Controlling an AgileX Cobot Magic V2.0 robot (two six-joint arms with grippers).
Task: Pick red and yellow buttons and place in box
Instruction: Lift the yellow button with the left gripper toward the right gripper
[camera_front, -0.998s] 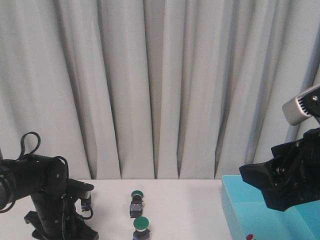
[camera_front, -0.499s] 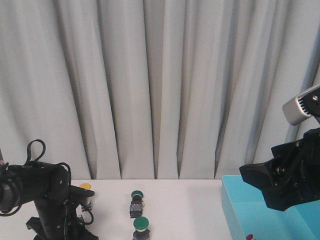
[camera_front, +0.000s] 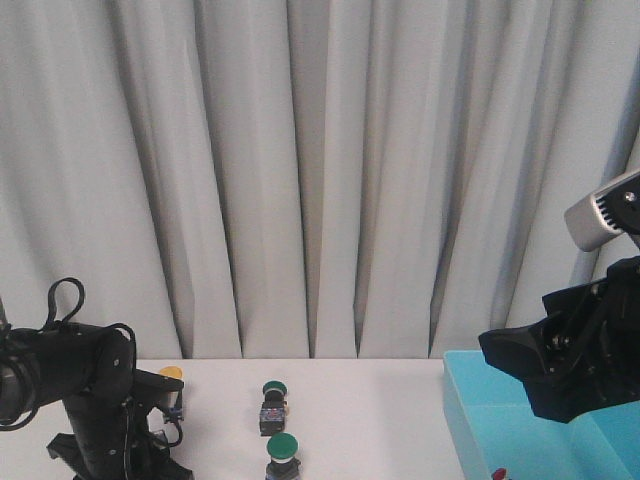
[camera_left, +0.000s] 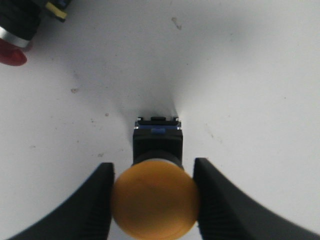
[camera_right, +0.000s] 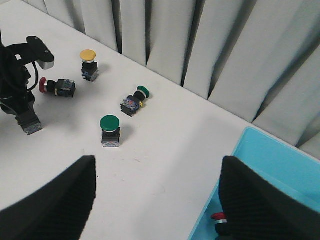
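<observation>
The left gripper (camera_left: 152, 200) is straddling the yellow button (camera_left: 155, 205) on the table (camera_left: 250, 75), fingers wide and not visibly pinching; I'd be closing squarely on the cap; the right gripper (camera_right: 155, 200), also wide, is waiting over the box (camera_right: 260, 165) beyond

No text, label, brand, number or sign can be read in any view. The yellow button (camera_left: 155, 200) has a blue mark on its dark body, but it is too small and blurred to read.
</observation>
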